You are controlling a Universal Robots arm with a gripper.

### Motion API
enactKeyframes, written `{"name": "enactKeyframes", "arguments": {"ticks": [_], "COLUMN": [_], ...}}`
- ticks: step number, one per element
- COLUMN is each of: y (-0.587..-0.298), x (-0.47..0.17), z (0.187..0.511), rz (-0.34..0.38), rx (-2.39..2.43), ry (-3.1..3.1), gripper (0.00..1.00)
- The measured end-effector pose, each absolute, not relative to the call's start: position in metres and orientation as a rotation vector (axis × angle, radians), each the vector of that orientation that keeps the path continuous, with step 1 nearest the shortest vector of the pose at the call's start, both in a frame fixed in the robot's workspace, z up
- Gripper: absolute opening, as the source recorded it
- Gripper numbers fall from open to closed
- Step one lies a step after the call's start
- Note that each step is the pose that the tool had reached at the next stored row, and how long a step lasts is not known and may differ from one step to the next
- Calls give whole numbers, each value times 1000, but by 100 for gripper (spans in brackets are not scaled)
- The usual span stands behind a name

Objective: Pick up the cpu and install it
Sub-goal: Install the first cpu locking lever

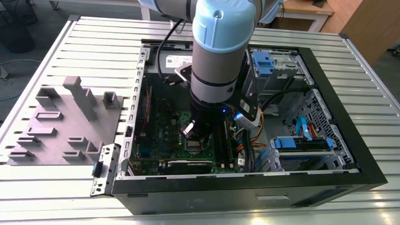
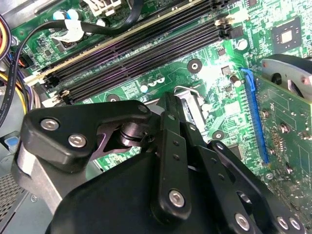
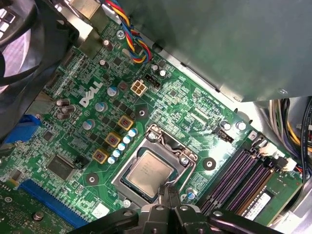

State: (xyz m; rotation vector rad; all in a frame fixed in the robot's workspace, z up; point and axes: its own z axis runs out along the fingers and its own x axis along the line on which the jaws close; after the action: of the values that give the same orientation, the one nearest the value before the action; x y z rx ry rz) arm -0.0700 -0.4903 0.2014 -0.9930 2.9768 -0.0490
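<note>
Already we find the cpu (image 3: 147,173) lying flat inside the socket frame (image 3: 155,168) on the motherboard (image 3: 195,112), the gripper (image 3: 168,191) just above its near edge with jaws pressed together on nothing, so the placing step looks done.

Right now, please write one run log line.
gripper: shut, above socket edge | cpu: lying in socket | tray: outside case

One cpu (image 3: 147,174) is counted in one socket frame (image 3: 155,167). One motherboard (image 3: 195,117), one gripper (image 3: 168,195) and one grey moulded tray (image 1: 59,126) are counted.
</note>
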Motion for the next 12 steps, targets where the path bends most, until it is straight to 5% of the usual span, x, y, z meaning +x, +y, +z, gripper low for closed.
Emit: {"name": "enactKeyframes", "arguments": {"ticks": [12], "y": [-491], "x": [-70], "z": [199], "rz": [-49], "rx": [-993], "ry": [2977], "gripper": [11]}}
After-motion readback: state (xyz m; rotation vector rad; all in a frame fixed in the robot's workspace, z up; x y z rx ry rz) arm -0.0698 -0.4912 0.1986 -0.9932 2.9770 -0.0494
